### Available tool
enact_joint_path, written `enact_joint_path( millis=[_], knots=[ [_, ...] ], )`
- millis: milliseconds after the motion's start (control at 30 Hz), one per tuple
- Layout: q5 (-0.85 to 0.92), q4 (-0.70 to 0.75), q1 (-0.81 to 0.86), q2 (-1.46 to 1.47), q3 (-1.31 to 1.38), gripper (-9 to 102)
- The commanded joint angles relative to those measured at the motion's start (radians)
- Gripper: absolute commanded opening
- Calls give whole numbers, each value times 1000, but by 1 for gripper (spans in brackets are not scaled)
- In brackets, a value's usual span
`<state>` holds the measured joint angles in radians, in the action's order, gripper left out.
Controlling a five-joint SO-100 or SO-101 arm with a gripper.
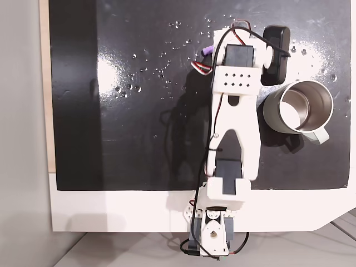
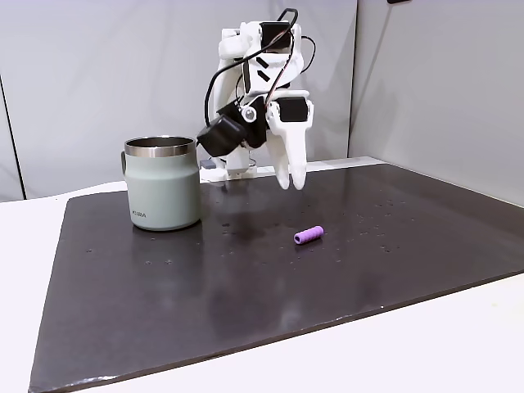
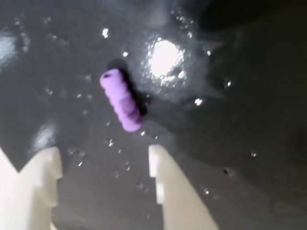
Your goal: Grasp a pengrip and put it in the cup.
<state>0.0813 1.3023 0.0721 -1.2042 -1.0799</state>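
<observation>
White fingers [image 3: 168, 191] of the hand [image 3: 103, 165] fill the bottom of the wrist view, spread apart with nothing between them. Just beyond them the purple pengrip [image 3: 121, 99] lies flat on the dark mat [image 2: 246, 286] covering the bench. In a fixed view the hand [image 2: 288, 182] hangs above the mat, the pengrip [image 2: 309, 235] lies ahead of it, and the cup [image 2: 162, 182] stands upright well apart

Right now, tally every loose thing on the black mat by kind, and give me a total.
Pengrip, purple, lying on its side on the mat: 1
Cup, grey-green with a steel inside, standing upright: 1
Total: 2
The open gripper hangs above the mat holding nothing, so it adds none.
</observation>
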Motion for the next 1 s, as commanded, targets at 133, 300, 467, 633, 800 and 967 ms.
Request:
enact_joint_path(
  millis=[133,300,467,633,800,967],
  knots=[
    [-28,81,-18,209,282,18],
    [-34,126,-40,328,430,18],
    [-38,252,-52,528,718,17],
    [-12,506,-63,951,1424,12],
    [-28,505,-51,959,1391,2],
    [-34,505,-46,907,1381,0]
  ],
)
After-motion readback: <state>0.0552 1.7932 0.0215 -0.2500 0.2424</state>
